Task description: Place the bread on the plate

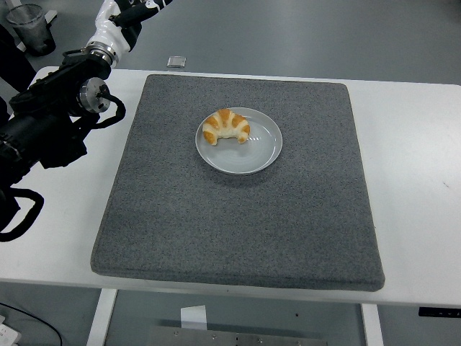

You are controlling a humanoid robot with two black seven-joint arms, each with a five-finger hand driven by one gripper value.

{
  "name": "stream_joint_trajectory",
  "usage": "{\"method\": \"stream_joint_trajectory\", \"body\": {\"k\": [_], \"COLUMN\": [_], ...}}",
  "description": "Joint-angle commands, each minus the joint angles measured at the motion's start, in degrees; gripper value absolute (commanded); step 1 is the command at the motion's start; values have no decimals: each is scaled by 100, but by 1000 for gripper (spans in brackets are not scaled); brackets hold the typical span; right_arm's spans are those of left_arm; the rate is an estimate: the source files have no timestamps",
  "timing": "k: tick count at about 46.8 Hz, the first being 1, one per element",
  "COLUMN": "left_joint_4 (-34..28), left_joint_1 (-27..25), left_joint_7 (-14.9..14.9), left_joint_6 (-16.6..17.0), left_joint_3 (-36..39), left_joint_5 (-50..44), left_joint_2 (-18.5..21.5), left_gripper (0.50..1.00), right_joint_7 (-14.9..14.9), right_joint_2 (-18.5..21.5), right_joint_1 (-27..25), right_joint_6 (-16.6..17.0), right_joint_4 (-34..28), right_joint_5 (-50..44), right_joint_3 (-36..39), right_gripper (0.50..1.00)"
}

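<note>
Already the bread (226,127), a croissant-shaped piece, lies on the plate's (259,155) upper left, mid-mat (238,216). Looks light, soft, crushable; best pinched gently across its thick middle. Left arm (50,122) is moving above the table's left edge, hand state unclear.

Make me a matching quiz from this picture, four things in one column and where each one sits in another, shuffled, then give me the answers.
Things:
1. bread
2. plate
3. grey mat
4. left arm

Places:
A. flat on the white table, covering most of its middle
B. on the upper left part of the plate
C. at the picture's left edge, over the table beside the mat
D. on the mat, toward its far half

Pairs: 1-B, 2-D, 3-A, 4-C
</note>
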Motion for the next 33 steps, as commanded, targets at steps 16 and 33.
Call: {"method": "stream_joint_trajectory", "body": {"k": [16,33], "left_joint_4": [693,861], "left_joint_1": [420,429], "left_joint_7": [-17,-79], "left_joint_6": [53,53], "left_joint_3": [-1549,-1866], "left_joint_5": [-268,-989], "left_joint_2": [-911,-1035], "left_gripper": [1000,1000], "right_joint_7": [0,0], "right_joint_2": [0,0], "right_joint_1": [0,0], "right_joint_6": [71,79], "right_joint_4": [9,35], "right_joint_5": [35,35], "right_joint_3": [42,51], "right_gripper": [932,932]}}
